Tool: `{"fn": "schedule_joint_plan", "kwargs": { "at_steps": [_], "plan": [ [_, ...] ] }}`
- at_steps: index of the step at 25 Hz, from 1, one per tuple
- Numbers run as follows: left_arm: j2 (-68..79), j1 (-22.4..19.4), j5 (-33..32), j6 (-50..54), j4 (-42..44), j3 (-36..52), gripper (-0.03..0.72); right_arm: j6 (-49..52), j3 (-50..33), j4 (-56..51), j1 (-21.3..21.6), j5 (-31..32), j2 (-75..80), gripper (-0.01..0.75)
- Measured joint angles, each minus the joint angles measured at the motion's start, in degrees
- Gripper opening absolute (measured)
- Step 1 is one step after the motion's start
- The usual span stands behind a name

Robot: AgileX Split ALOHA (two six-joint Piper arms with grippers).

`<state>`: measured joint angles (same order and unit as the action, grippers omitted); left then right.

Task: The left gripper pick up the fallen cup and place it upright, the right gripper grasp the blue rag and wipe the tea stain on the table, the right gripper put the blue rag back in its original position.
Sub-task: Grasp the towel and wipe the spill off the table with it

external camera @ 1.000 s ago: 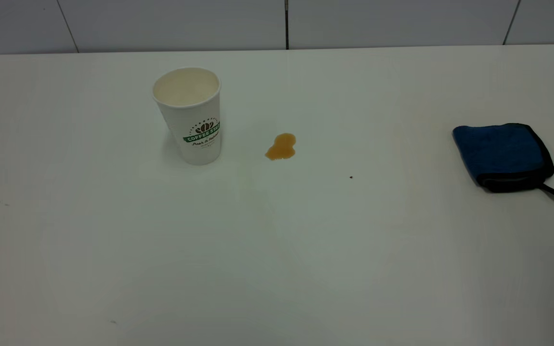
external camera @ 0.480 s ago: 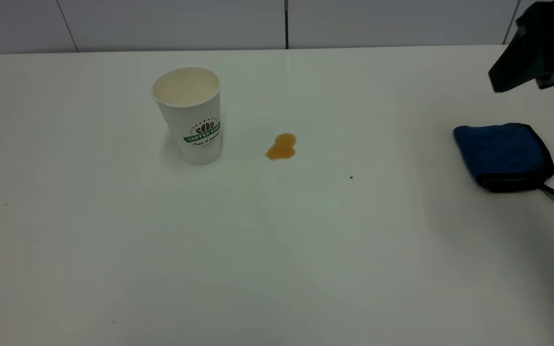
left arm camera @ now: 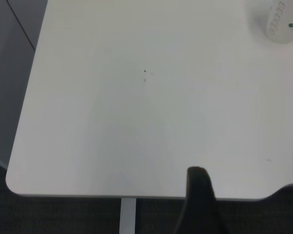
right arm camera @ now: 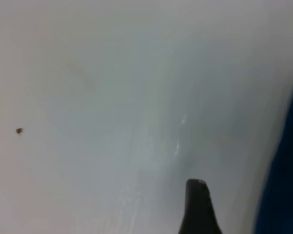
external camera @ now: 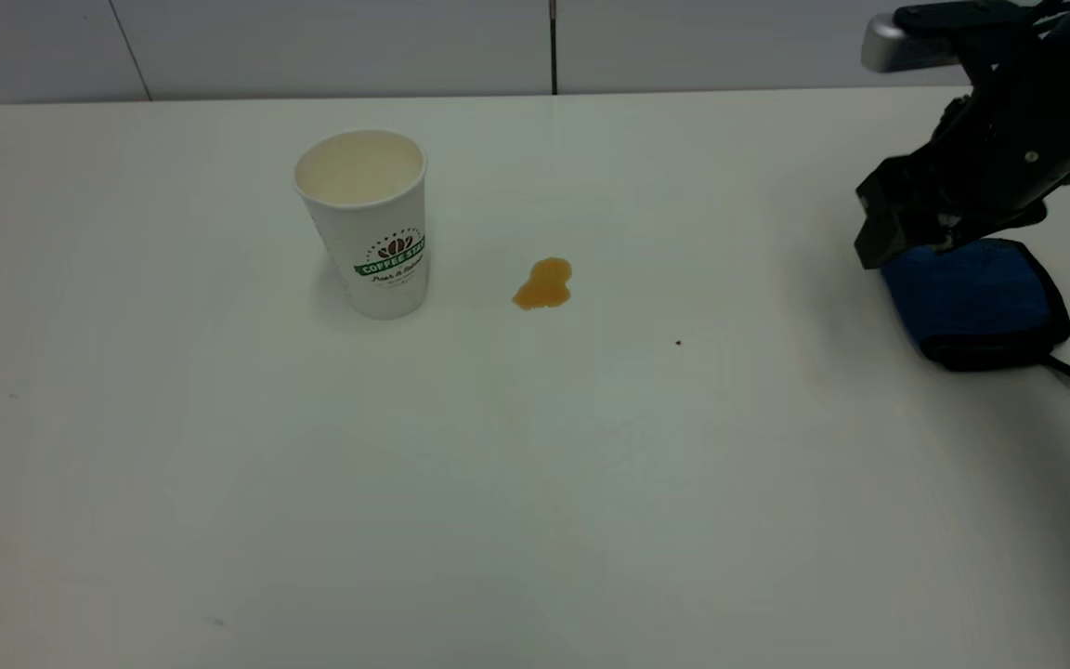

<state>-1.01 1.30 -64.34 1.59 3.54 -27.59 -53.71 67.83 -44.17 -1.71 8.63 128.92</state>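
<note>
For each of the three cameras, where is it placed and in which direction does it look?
Exterior: on the arms' side, looking down at cup, stain, rag; right gripper above the rag.
Left wrist: beyond the table edge, one finger showing; shares the cup.
Right wrist: close above the table, one finger; shares the rag.

1. The exterior camera looked down across the table (external camera: 535, 483) from the front.
2. The left wrist camera sat high over a table corner, sharing the cup (left arm camera: 283, 24).
3. The right wrist camera hung close, sharing the blue rag (right arm camera: 283, 195).
</note>
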Motion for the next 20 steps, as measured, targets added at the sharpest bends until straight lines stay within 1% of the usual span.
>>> {"fn": "schedule_joint_plan", "kwargs": {
  "at_steps": [2,4,8,15,20],
  "plan": [
    [0.0,0.0,0.0,0.0,0.0,0.0,0.566,-0.9,1.5,1.3,0.0,-1.4,2.5,0.573],
    [0.0,0.0,0.0,0.0,0.0,0.0,0.566,-1.2,1.8,2.7,0.0,-3.4,3.6,0.573],
    [0.0,0.0,0.0,0.0,0.0,0.0,0.566,-1.4,1.9,4.6,0.3,-5.4,3.8,0.573],
    [0.0,0.0,0.0,0.0,0.0,0.0,0.566,-1.4,2.0,5.4,4.4,-6.4,4.9,0.573],
    [0.0,0.0,0.0,0.0,0.0,0.0,0.566,-2.7,2.0,5.5,5.0,-8.6,7.6,0.573]
  ]
}}
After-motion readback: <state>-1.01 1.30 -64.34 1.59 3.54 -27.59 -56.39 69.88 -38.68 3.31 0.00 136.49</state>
